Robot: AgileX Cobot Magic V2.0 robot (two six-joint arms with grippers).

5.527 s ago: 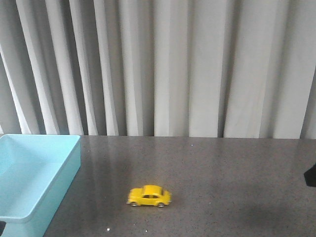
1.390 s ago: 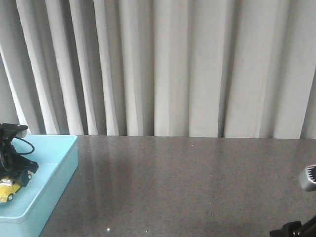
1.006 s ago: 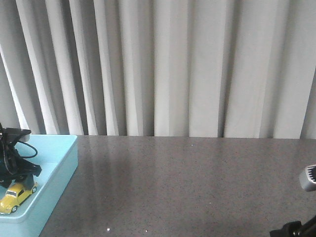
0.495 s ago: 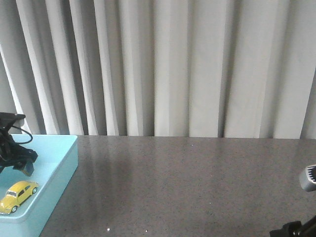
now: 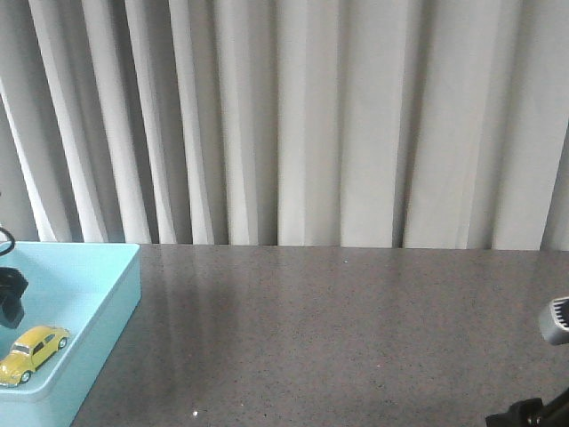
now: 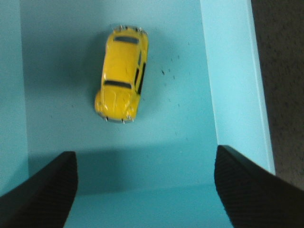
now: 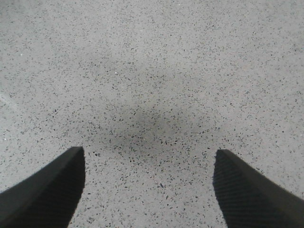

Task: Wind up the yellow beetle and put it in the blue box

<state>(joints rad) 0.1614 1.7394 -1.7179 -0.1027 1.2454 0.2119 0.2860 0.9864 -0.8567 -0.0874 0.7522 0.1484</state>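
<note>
The yellow beetle point(image 5: 34, 354) point(image 6: 122, 81) rests on its wheels on the floor of the blue box point(image 5: 102, 276) point(image 6: 232, 90) at the table's left end. My left gripper point(image 6: 145, 187) hangs above the box floor, open and empty, its black fingers point(image 6: 45, 187) wide apart and clear of the car; in the front view only a dark bit of it point(image 5: 11, 298) shows at the left edge. My right gripper point(image 7: 147, 185) is open over bare speckled tabletop, nothing between its fingertips point(image 7: 251, 190).
The grey speckled table point(image 5: 356, 329) runs from the box's wall to the right edge. A pleated light curtain point(image 5: 302, 124) closes off the back. Part of my right arm point(image 5: 542, 400) shows at the bottom right corner.
The left gripper let go of the beetle inside the box, then rose and drew away to the left. The car now lies free on the box floor. The right arm moved sideways and a little down.
</note>
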